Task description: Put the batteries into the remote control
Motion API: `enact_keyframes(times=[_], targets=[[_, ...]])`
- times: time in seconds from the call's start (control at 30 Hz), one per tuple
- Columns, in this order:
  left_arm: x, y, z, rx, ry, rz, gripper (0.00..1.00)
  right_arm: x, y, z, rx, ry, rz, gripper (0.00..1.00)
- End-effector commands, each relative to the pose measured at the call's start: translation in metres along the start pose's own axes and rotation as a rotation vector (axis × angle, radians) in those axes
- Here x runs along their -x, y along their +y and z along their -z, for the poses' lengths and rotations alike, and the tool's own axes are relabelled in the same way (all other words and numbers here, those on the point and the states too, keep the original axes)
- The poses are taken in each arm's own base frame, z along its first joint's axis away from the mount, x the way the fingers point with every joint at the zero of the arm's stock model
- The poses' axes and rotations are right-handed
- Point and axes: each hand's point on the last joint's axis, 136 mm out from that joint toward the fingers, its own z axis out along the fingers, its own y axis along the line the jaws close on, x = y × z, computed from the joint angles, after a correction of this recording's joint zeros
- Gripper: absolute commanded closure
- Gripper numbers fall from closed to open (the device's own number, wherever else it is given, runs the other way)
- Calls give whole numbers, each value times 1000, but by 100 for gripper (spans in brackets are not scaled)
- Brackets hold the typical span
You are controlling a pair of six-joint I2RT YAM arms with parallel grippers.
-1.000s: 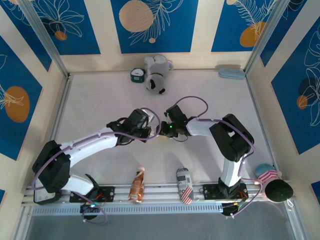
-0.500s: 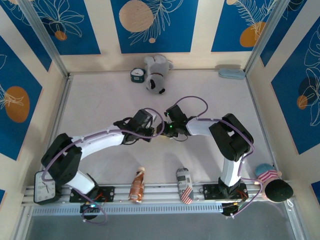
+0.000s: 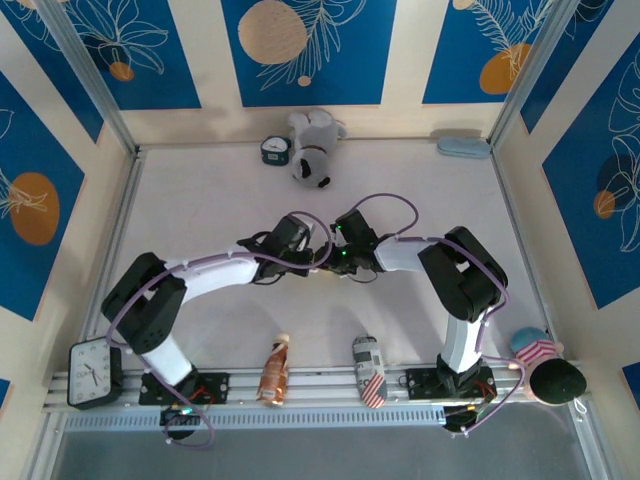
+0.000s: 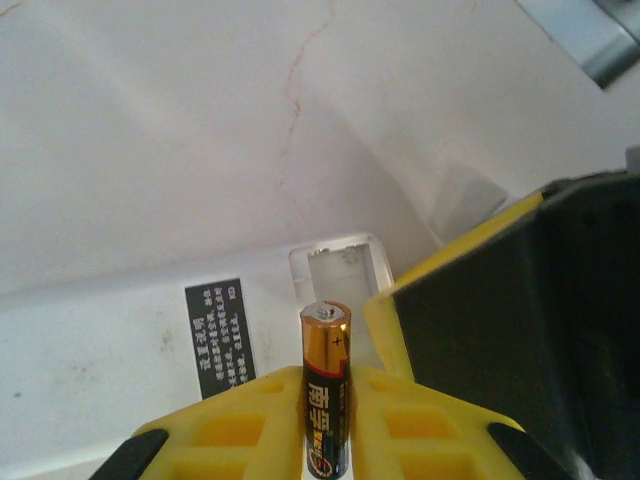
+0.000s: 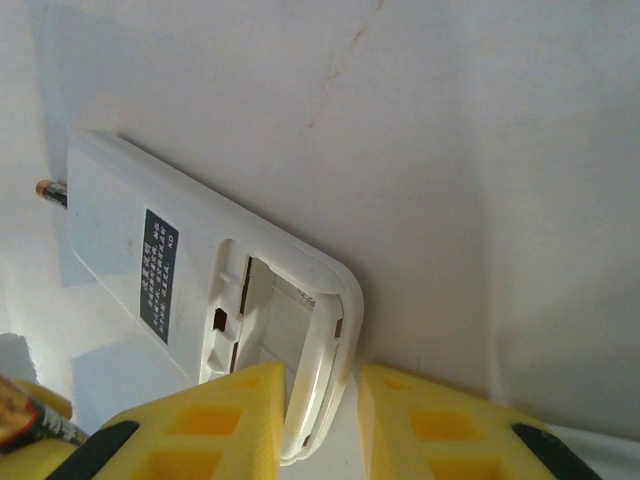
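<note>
1. first battery (image 4: pixel 326 350): stands between the yellow fingers of your left gripper (image 4: pixel 326 385). the jaws are narrow and pinched on its lower half, with the plus cap pointing ahead. i judge it is gripped low so the free end can lead into the bay.
2. remote control (image 5: pixel 190 260): back side up with the label showing, near the middle of the table (image 3: pixel 200 190) where your two wrists meet. the cover is off and the battery bay (image 5: pixel 275 315) lies open and unfilled. whether the handset lies flat or tips, you cannot tell.
3. right gripper (image 5: pixel 320 392): fingers narrow, clamped across the rim at the bay end of the remote control. this probably steadies the handset and presents the bay to the incoming cell.
4. second battery (image 5: pixel 50 190): only its coppery tip peeks out at the far corner of the remote control. you cannot tell whether it touches.
5. changes from a second ago: your left arm has swung rightward, so its wrist now sits just beside the right wrist. its elbow has lifted clear of the clock (image 3: pixel 92 368), now fully uncovered at the near left corner. your right arm has hardly shifted.
</note>
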Motion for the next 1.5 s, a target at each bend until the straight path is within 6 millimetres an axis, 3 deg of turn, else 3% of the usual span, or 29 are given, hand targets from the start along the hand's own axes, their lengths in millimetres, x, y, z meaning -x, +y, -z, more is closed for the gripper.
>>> enact_keyframes(times=[0.0,0.3,0.73,1.1,1.47], targets=[[13,-9,-6,-51,-22,37,82,-4,-14,-5,0,12,-40,72],[12,-12,-17,-64,-9,41,82,2,-13,12,58,-22,-80,72],[11,-14,-29,-56,35,-36,82,14,-27,31,78,-58,-171,72],[1,-11,-36,-31,92,-94,81,14,-22,30,107,-48,-168,72],[5,-10,-32,-24,83,-96,79,13,-15,28,113,-42,-141,72]])
